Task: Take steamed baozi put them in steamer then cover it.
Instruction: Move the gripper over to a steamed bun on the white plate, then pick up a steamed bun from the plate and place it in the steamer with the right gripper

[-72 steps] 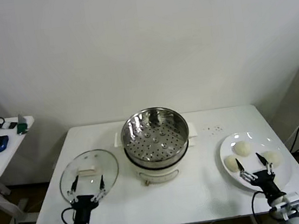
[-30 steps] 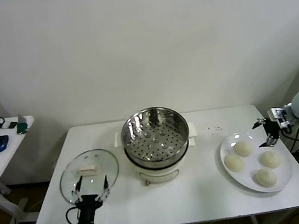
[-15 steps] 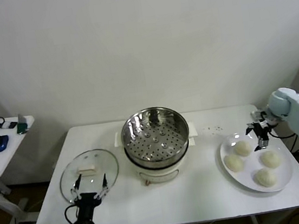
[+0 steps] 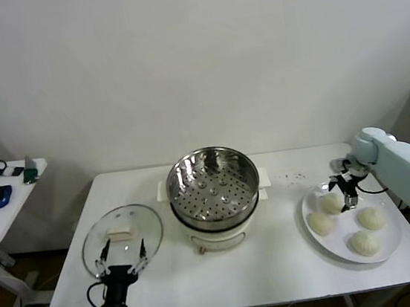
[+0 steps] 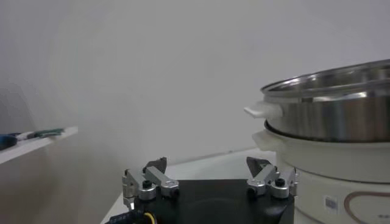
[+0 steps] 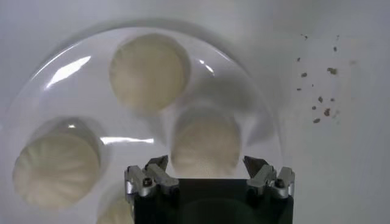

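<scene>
On the white plate (image 4: 390,241) at the table's right all four steamed baozi (image 4: 331,203) sit untouched, so nothing is done yet. The steamer (image 4: 212,188) stands empty; its glass lid (image 4: 122,237) lies left. The right gripper (image 4: 341,185) hovers spread-jawed above one bun; the head view and the right wrist view both show that. The left gripper (image 4: 122,262), also open, waits near the lid.

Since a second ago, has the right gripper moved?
Yes. The right gripper has moved slightly toward the steamer side, now open over the rear baozi.
</scene>
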{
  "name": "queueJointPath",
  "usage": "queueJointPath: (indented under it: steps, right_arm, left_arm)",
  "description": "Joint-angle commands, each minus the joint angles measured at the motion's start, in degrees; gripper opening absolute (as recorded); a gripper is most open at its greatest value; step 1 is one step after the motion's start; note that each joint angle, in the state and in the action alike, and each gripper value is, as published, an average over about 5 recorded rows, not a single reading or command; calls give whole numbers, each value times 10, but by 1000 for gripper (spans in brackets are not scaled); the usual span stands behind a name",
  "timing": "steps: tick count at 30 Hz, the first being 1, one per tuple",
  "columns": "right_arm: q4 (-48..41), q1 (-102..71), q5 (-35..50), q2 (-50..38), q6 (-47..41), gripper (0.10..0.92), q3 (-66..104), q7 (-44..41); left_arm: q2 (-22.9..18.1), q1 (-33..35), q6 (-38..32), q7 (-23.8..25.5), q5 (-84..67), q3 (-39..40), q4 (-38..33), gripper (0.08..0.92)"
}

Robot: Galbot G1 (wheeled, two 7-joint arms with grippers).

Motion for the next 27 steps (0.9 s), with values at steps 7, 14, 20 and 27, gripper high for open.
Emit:
queueJointPath:
  steps: [7, 14, 20, 27]
  right_arm:
    - [-38, -3, -28, 29, 20, 775, 13, -1]
    - [-45, -1, -31, 32, 28, 678, 16, -3]
    - [-24, 17, -9, 21, 36, 652, 0, 1]
    - [58, 149, 64, -6, 62, 647, -133, -4]
  left_arm:
    - [-7, -7, 10, -2, 5, 6, -10, 823]
    - [-7, -4, 11, -3, 4, 2, -10, 823]
    - [-5, 0, 11, -3, 3, -1, -9, 823]
    - [-1, 5, 11, -3, -2, -5, -10, 823]
